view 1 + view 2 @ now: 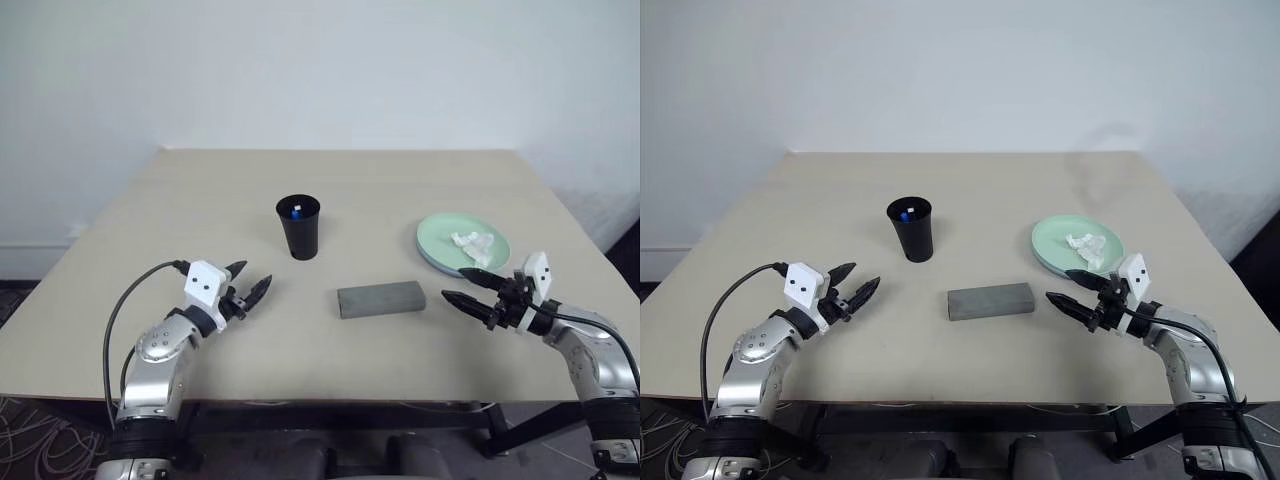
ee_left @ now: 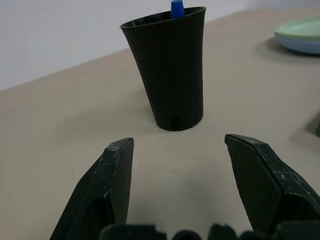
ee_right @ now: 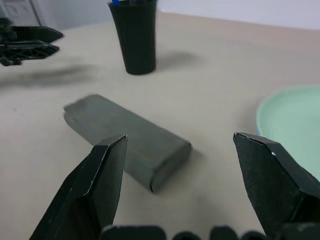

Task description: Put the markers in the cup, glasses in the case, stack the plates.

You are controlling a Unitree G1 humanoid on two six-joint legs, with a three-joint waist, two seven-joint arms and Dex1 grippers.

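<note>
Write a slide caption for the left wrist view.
Open left pincer facing the black cup, blue marker cap poking above its rim.

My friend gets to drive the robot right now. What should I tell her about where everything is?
Left gripper: open, empty, hovering over the table near the cup.
Right gripper: open, empty, between the case and the plates.
Cup: upright, a blue marker cap showing inside.
Case: shut, lying flat mid-table. Glasses presumably inside.
Plates: green on blue, stacked, a crumpled tissue on top.
Everything looks done. Only check that both markers are in.
</note>
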